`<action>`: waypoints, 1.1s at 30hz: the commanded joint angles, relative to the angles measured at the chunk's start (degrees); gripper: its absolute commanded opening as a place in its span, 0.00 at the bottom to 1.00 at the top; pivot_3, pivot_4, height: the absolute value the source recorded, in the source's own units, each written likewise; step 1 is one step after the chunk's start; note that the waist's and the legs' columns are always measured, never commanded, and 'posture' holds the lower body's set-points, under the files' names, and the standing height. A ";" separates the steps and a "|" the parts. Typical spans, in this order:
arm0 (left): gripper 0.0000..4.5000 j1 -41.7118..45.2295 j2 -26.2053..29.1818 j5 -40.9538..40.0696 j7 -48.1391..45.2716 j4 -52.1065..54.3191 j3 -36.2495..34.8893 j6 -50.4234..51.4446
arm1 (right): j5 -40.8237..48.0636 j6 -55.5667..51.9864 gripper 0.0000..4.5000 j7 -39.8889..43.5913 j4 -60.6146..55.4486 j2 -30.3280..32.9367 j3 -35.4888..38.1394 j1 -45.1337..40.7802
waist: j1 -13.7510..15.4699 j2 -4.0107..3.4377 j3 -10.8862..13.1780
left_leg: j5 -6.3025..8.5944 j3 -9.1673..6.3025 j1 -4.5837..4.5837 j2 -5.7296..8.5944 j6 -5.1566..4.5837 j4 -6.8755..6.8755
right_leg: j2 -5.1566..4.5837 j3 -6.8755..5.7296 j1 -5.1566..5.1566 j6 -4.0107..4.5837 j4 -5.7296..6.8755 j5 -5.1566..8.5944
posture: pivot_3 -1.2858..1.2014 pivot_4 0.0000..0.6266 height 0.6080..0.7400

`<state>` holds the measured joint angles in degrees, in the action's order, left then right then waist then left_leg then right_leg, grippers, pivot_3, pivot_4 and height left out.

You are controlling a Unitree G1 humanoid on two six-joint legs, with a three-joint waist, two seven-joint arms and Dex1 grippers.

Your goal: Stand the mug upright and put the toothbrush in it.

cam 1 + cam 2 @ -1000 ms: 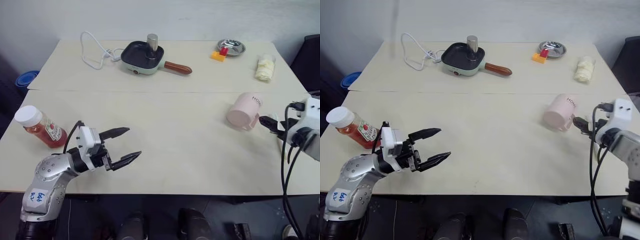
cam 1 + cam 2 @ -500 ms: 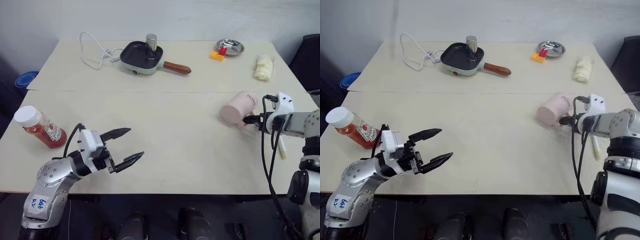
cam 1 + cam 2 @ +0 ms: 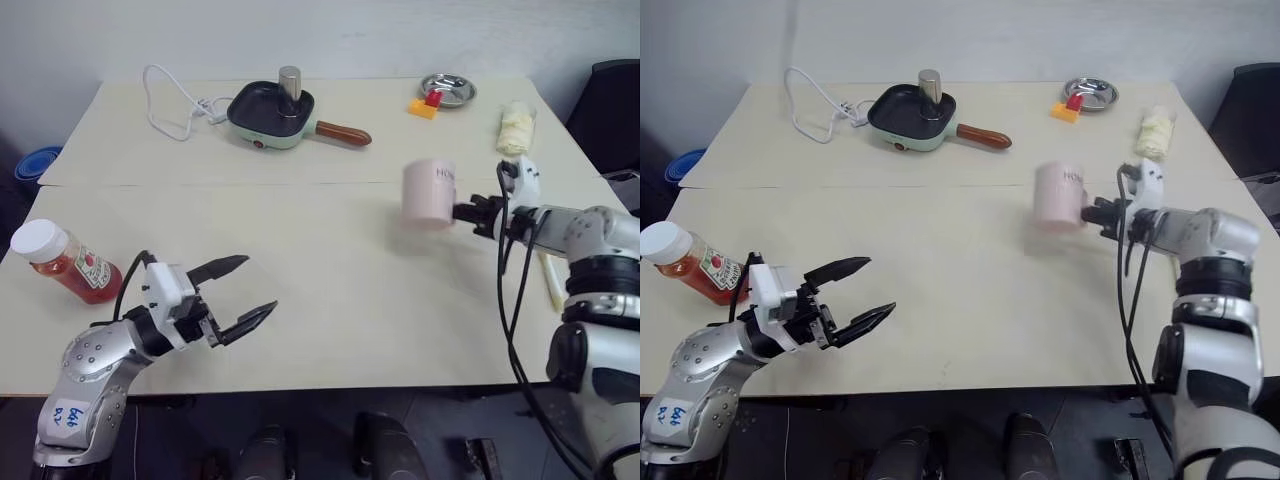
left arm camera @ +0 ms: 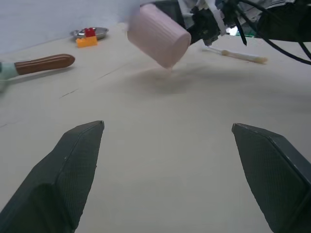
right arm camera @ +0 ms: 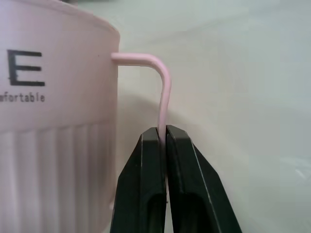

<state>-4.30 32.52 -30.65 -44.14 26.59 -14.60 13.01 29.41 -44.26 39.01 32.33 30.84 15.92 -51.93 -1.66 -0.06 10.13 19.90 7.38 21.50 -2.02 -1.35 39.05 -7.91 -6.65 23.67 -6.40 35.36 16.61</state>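
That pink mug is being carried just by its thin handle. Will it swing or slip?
Probably it can swing: the right gripper pinches only the thin handle, so the mug hangs off to one side, clear of the table. It looks light for its size, likely plastic. The smooth handle might slip between the pads.

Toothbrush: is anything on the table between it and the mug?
Nothing visible. The toothbrush lies on the table beside the right arm; the right gripper holds the mug by its handle, bare tabletop between.
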 commanded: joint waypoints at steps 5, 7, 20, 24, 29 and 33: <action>1.00 -3.11 -1.20 -0.10 2.82 1.11 -4.07 -2.17 | -14.94 56.09 0.01 13.54 -4.66 -16.73 -14.51 14.15 | -0.14 0.07 -0.04 | 0.08 0.02 -0.08 -0.17 0.15 0.02 | 0.23 0.06 -0.06 0.01 -0.05 0.00 | 0.52 0.24 1.00; 1.00 -2.83 -1.32 0.40 3.40 0.87 -4.24 -2.86 | -21.48 66.20 0.01 9.90 1.76 -18.53 -18.07 13.87 | -0.04 0.05 -0.02 | 0.06 0.04 -0.09 -0.15 0.14 0.06 | 0.21 0.13 -0.05 0.01 0.02 0.01 | 0.52 0.24 1.00; 1.00 -3.32 -0.40 -1.16 3.30 1.10 -5.24 -2.26 | -19.57 71.28 0.47 15.15 10.80 -16.77 -17.73 12.35 | -0.11 0.06 -0.02 | 0.05 -0.01 -0.26 -0.26 0.21 0.09 | 0.23 0.23 -0.15 0.15 0.14 0.08 | 0.52 0.24 1.00; 1.00 -2.72 -1.18 -1.21 3.45 0.08 -4.46 -2.04 | -18.41 68.97 0.77 16.51 6.83 -12.32 -16.25 14.96 | -0.04 0.06 -0.02 | 0.05 -0.04 -0.26 -0.24 0.20 0.09 | 0.21 0.22 -0.15 0.15 0.14 0.08 | 0.52 0.24 1.00; 1.00 -3.38 -0.90 -1.87 1.95 -1.31 -4.72 -1.79 | -12.72 61.62 1.00 19.75 -4.59 -3.94 -11.80 23.20 | 0.12 0.06 -0.02 | 0.06 -0.05 -0.25 -0.24 0.20 0.08 | 0.20 0.21 -0.15 0.15 0.12 0.08 | 0.52 0.24 1.00; 1.00 -3.96 -0.45 -2.28 0.01 -2.44 -4.72 -1.79 | -7.71 56.78 1.00 22.24 -16.67 4.79 -5.01 36.94 | 0.57 0.05 -0.02 | 0.07 -0.05 -0.24 -0.23 0.19 0.08 | 0.19 0.18 -0.17 0.15 0.07 0.08 | 0.52 0.24 1.00</action>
<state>-7.82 31.57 -31.52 -43.24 23.62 -18.58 11.78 18.96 13.75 60.15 20.44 33.56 7.46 -17.66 -1.09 -0.01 10.11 19.98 7.29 21.28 -2.23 -1.17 39.12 -7.73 -6.50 23.51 -6.25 35.43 16.69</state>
